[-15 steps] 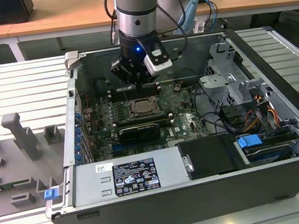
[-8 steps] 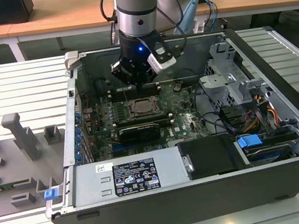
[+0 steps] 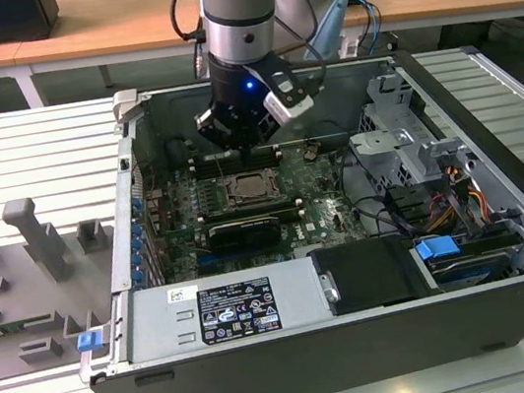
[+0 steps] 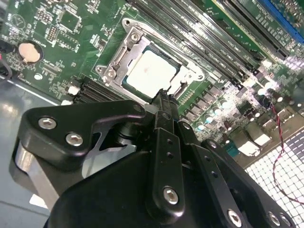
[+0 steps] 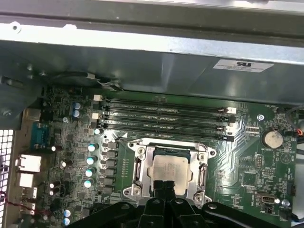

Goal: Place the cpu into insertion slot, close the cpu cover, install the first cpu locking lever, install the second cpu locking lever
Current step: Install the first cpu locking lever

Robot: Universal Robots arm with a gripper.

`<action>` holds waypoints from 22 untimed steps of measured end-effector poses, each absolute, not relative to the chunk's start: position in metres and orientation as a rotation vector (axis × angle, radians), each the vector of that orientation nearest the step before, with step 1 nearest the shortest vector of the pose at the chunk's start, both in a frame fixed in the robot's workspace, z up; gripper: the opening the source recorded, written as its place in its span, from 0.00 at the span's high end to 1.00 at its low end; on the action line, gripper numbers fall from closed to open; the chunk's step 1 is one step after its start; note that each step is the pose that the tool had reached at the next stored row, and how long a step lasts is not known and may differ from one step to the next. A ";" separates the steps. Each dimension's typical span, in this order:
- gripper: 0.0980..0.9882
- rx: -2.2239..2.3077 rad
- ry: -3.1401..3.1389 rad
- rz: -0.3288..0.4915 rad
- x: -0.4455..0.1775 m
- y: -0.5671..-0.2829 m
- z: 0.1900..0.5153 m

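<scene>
The black two-fingered pincer (image 4: 164, 99) hangs just above the small square cpu with a pale silver-grey top (image 4: 151, 71). In both wrist views its tips lie together with no gap visible and nothing between them. They stand at one edge of the chip, and that edge is hidden behind them in the first wrist view; whether they touch the metal cannot be told.

The cpu sits flat in the square insertion slot with a silvery metal surround (image 5: 134, 191). The thin silvery metal cpu cover with its square window (image 5: 199, 173) looks folded down around it. The slot's black socket is almost wholly covered, and how the locking levers lie is hard to make out.

Long narrow dark memory slots (image 5: 166, 118) run beside the slot on the green circuit board (image 5: 242, 161).

In the exterior view the arm blocks part of the open dark computer case (image 3: 368, 359), which rests on the pale slatted desk (image 3: 26, 154).
</scene>
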State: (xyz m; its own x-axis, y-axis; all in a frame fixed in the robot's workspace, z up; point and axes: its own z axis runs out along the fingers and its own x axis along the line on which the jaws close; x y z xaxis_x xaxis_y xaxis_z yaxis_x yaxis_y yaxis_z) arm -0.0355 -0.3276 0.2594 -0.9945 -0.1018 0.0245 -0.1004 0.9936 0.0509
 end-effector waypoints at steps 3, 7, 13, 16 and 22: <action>0.99 0.161 -3.126 -0.078 -0.037 -0.328 0.261; 0.99 0.161 -3.127 -0.095 -0.045 -0.328 0.261; 0.99 0.162 -3.127 -0.109 -0.047 -0.328 0.261; 0.99 0.162 -3.127 -0.111 -0.048 -0.328 0.261; 0.99 0.162 -3.127 -0.115 -0.051 -0.328 0.261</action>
State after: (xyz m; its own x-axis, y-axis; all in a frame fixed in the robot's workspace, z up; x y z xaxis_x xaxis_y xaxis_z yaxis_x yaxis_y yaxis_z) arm -0.0511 -0.3276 0.2608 -0.9946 -0.1033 0.0048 -0.1027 0.9920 0.0738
